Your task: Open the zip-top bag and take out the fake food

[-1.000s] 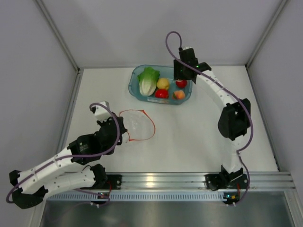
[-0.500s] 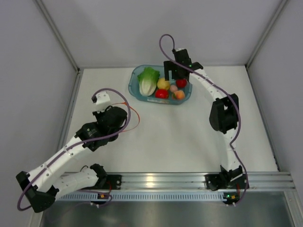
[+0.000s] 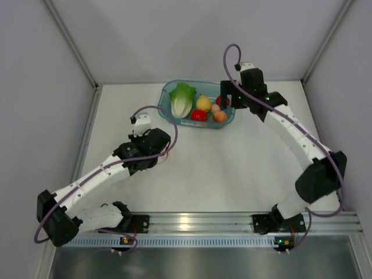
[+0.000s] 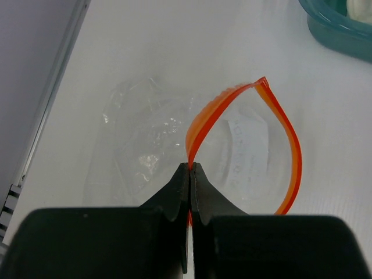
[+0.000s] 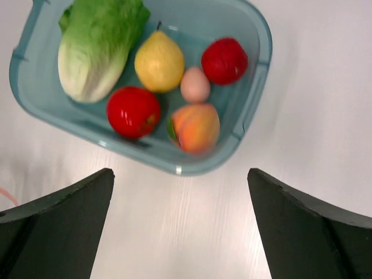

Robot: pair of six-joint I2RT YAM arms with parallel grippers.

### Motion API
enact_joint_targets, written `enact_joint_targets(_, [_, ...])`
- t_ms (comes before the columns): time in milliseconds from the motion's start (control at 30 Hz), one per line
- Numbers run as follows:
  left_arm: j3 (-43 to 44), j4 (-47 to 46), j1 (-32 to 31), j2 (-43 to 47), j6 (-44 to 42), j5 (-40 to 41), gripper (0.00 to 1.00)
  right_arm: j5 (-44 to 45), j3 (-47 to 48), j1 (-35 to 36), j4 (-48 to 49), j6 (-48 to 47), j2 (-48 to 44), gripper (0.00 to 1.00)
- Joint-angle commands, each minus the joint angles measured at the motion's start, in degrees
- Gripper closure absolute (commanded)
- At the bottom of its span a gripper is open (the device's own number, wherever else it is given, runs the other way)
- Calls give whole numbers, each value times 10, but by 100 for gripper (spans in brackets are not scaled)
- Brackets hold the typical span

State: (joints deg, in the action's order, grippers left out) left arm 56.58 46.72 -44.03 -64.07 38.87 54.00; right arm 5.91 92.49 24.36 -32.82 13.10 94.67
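The right gripper (image 5: pixel 179 177) had just dropped a little pink egg-shaped piece (image 5: pixel 195 85) into the teal bin (image 5: pixel 258 70) and pulled back. Its jaws were spread wide with nothing between them. The fake food (image 5: pixel 224 60) sat in the bin just ahead of them. The left gripper (image 4: pixel 190 170) had swung forward over the zip-top bag (image 4: pixel 145 145). Its jaws were pressed together on the orange zip strip (image 4: pixel 293 157), which looped open in front of them. The bag looked empty, so the job seemed about done. The bag was thin, clear and crinkly. The lettuce (image 5: pixel 96 46) was leafy and bumpy. The round red piece (image 5: pixel 133 111), yellow pear (image 5: pixel 158 61) and peach (image 5: pixel 195 127) were smooth and shiny
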Motion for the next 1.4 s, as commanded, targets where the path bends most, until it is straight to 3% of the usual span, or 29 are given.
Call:
enact_joint_targets(0, [9, -1, -4, -17, 23, -18, 100, -17, -108, -8, 25, 19, -121, 1])
enact_joint_targets(133, [16, -4, -32, -39, 30, -29, 88, -12, -228, -8, 43, 35, -211, 1])
enact_joint_targets(167, [21, -5, -38, -46, 31, -35, 75, -13, -243, -8, 48, 39, -226, 1])
enact_joint_targets(233, [27, -8, -50, -54, 28, -44, 58, -11, -279, -8, 48, 44, -265, 0])
enact_joint_targets(267, [28, -12, -54, -55, 25, -58, 37, -13, -290, -9, 48, 45, -277, 0])
enact_joint_targets(367, [20, -45, -57, -44, 2, -102, 13, -5, -325, -8, 42, 44, -321, 1])
enact_joint_targets(467, [9, -82, -57, -9, -20, -146, 2, 19, -347, -9, 22, 41, -364, 1])
enact_joint_targets(567, [0, -118, -56, 43, -44, -179, 2, 30, -364, -9, 7, 39, -410, 1])
enact_joint_targets(1000, [-8, -81, -56, 296, -163, -170, 2, 17, -411, -8, -53, 5, -638, 1])
enact_joint_targets(1233, [8, -44, -56, 314, -241, -136, 2, 71, -424, -8, -58, -13, -676, 1])
enact_joint_targets(1367, [-23, -48, -56, 336, -213, -81, 2, 71, -447, -8, -36, -10, -684, 1])
